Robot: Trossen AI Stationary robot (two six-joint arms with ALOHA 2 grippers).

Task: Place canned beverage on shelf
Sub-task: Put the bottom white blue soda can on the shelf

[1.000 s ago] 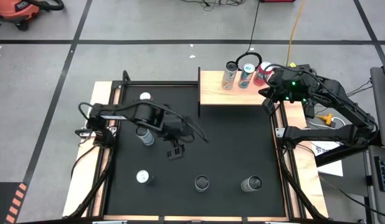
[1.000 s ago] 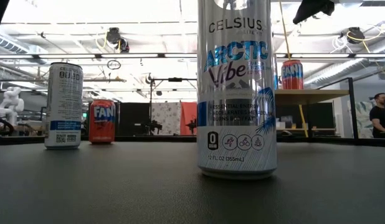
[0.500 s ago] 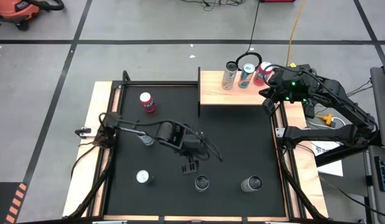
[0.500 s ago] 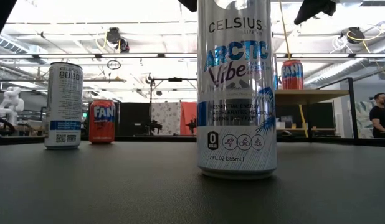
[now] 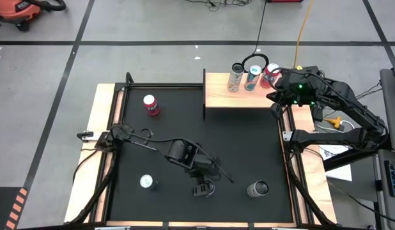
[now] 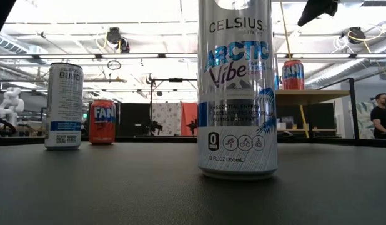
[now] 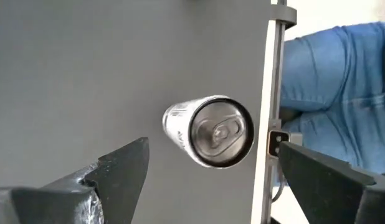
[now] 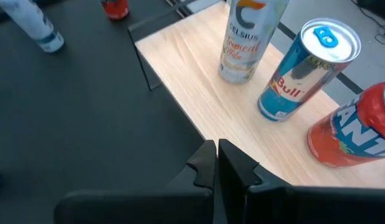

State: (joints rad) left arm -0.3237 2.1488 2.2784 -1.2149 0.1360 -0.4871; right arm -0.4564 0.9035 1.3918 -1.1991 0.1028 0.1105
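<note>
High view: the left gripper (image 5: 202,190) hangs over the near-middle of the black mat (image 5: 248,147), right above a silver can (image 5: 208,186), and its fingers are spread wide above that can. They do not touch it. Another silver can (image 5: 257,188) stands to the right of it, and a third one (image 5: 146,182) to the left. A red can (image 5: 150,105) stands alone near the far left corner of the mat. The shelf (image 5: 239,99) is at the far right and carries three cans in a row (all upright): a pale can (image 5: 235,76), a blue can (image 5: 252,77) and a red Fanta can (image 5: 268,75). The right gripper (image 5: 275,96) waits at the shelf's right end, its fingers pressed together.

Low view: a tall Celsius can (image 6: 237,87) stands close in front. The red one sits on the shelf behind it.

Left wrist view: the can's closed top shows between the two open fingers (image 7: 111,171), with a gap on each side.

Right wrist view: the closed fingers hover over the shelf edge, near the three cans but not touching them.
</note>
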